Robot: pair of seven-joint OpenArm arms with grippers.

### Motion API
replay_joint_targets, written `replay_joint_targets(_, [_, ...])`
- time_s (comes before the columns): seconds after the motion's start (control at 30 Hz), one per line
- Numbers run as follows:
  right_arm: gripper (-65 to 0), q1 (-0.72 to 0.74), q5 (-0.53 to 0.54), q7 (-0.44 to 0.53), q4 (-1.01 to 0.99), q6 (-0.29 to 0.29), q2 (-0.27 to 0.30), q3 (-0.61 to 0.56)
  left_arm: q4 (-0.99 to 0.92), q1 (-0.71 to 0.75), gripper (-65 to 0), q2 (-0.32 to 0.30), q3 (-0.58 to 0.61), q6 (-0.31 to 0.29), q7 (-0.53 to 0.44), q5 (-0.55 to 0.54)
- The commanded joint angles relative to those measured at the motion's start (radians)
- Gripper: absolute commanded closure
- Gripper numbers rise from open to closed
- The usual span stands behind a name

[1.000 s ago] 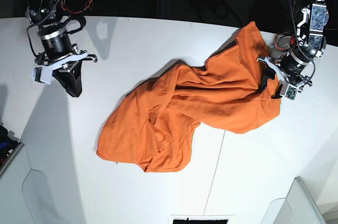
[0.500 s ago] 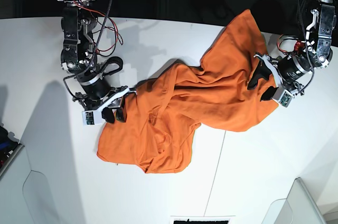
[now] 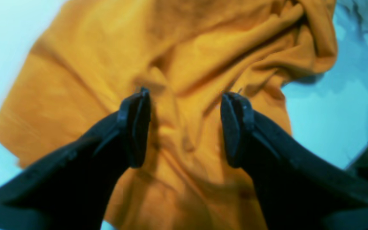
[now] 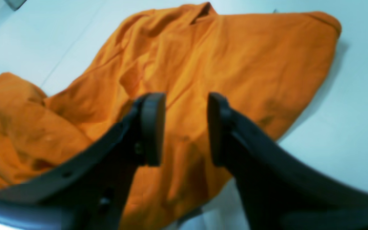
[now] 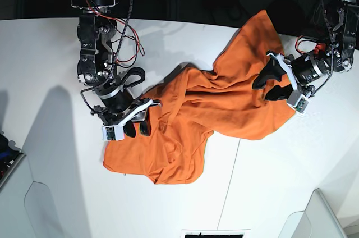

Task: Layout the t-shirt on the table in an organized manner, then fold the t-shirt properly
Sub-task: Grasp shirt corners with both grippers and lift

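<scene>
T-shirt (image 5: 219, 103): spread crumpled and twisted across the middle of the table (image 5: 50, 193).
Left gripper (image 5: 269, 85): held wide apart above the shirt; nothing grasped.
Right gripper (image 5: 138, 129): parted over the shirt's edge; nothing grasped.

T-shirt (image 3: 184, 64) blurred and edge-cropped in left wrist view, white tag indiscernible

Loads of bare table (image 5: 50, 154) all round the rumpled t-shirt (image 5: 213, 109), so grippers can come in from near or far edges. Only obstacles: raised folds across the cloth, plus both arms moving over its ends.
</scene>
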Motion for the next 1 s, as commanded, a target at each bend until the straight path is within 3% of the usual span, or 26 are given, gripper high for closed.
replay_joint_targets(0.0, [-29.0, 0.020, 0.010, 0.013, 0.017, 0.004, -0.013, -0.003, 0.016, 0.008, -37.4, -0.019, -0.007, -0.009, 0.001, -0.027])
replay_joint_targets(0.07, [-32.6, 0.021, 0.010, 0.009, 0.017, 0.005, -0.027, -0.006, 0.020, 0.037, -37.4, -0.019, -0.007, -0.009, 0.021, -0.048])
replay_joint_targets(0.27, [-32.8, 0.021, 0.002, 0.006, 0.012, 0.016, -0.065, -0.025, 0.182, 0.166, -37.4, -0.016, -0.007, -0.009, 0.037, -0.022])
replay_joint_targets(0.47, [-32.8, 0.024, -0.093, 0.034, -0.084, -0.084, -0.077, -0.089, 0.308, 0.267, -37.4, -0.013, -0.007, -0.009, 0.034, -0.006])
replay_joint_targets(0.6, [-31.7, 0.024, -0.108, 0.072, -0.144, -0.098, -0.076, -0.097, 0.307, 0.270, -37.4, 0.025, -0.007, -0.009, 0.039, -0.005])
replay_joint_targets(0.67, [-25.0, 0.021, -0.108, 0.074, -0.145, -0.098, -0.076, -0.097, 0.307, 0.270, -37.4, 0.050, -0.007, -0.009, 0.042, -0.005])
replay_joint_targets(0.83, [0.0, 0.023, -0.108, 0.108, -0.143, -0.098, -0.076, -0.097, 0.284, 0.269, -37.4, 0.084, 0.058, -0.009, 0.041, 0.064])
replay_joint_targets(0.97, [0.0, 0.023, -0.125, 0.109, -0.123, -0.096, -0.076, -0.093, 0.259, 0.264, -37.4, 0.084, 0.157, -0.009, -0.016, 0.172])
